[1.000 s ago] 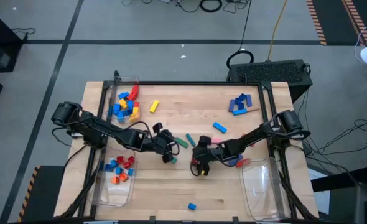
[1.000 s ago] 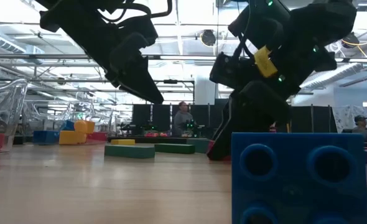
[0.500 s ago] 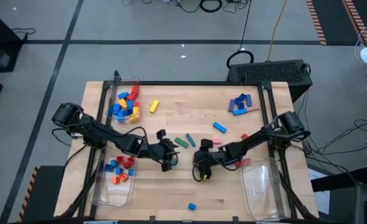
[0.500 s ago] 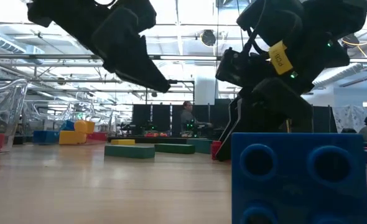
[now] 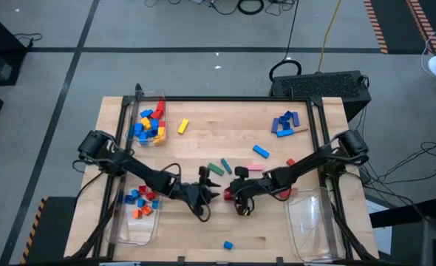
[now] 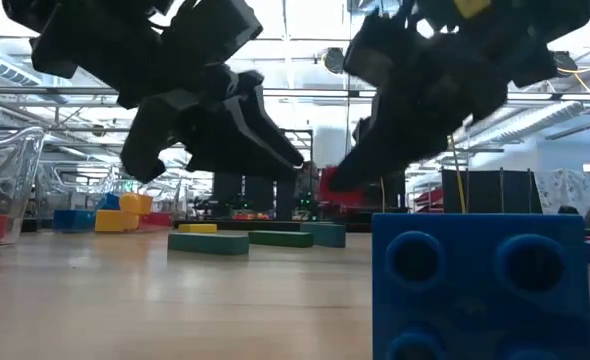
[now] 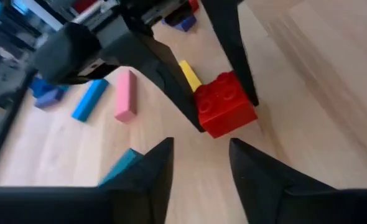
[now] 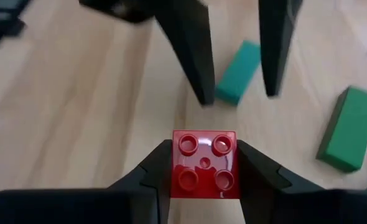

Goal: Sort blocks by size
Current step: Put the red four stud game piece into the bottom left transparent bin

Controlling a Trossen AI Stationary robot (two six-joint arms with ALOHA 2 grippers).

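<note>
The right gripper [image 8: 203,180], near the table's [image 5: 203,118] front centre, clenched a red block [image 8: 204,163] above it while the left gripper [image 7: 199,158] faced it, fingers parted and empty; any handover required centred, squarely aligned closure.

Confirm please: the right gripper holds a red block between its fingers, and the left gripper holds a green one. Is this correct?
Not quite. The right gripper does hold the red block, but the left gripper holds nothing: the left wrist view shows its open fingers empty, with the red block just ahead in the right gripper's fingers. The green blocks lie loose on the table.
</note>
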